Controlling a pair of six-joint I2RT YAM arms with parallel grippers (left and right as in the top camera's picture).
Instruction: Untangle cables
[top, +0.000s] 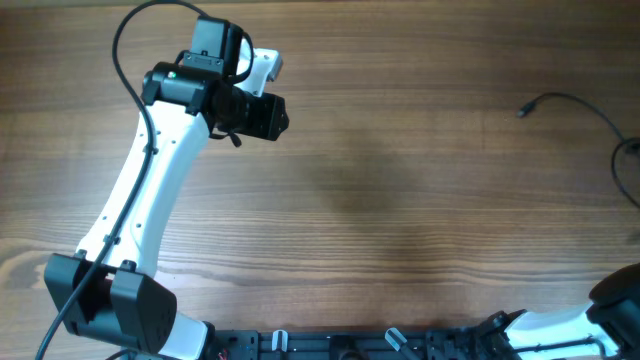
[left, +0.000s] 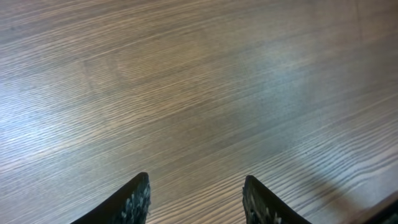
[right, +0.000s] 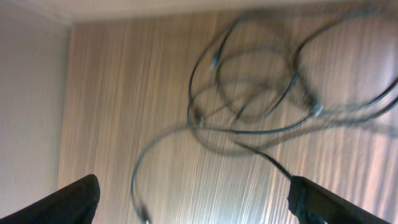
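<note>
The two dark fingers (right: 74, 200) of the right end effector (right: 193, 186) are seen nearest the lens in the right wrist view, set wide apart at the lower corners of the frame with nothing clamped between them. Beyond them the cables (right: 316, 111) are spread on the wood-grain surface (right: 124, 93) as thin dark strands in overlapping loops, crossing one another at several places, with small pale plug ends visible on some of them; the picture is blurred, so how the strands cross cannot be made out. From overhead only part of the cables (top: 560, 96) is shown, at the far right edge of the surface (top: 400, 200): one strand arcs inward and ends in a small plug, and another curves along the frame's edge. The right arm (top: 610, 300) is seen at the lower right corner, near that edge. The left arm (top: 150, 190) is stretched toward the far left of the surface, well apart from the cables. In the left wrist view the left end effector (left: 196, 180) is held over bare wood, its fingers apart and nothing gripped.
</note>
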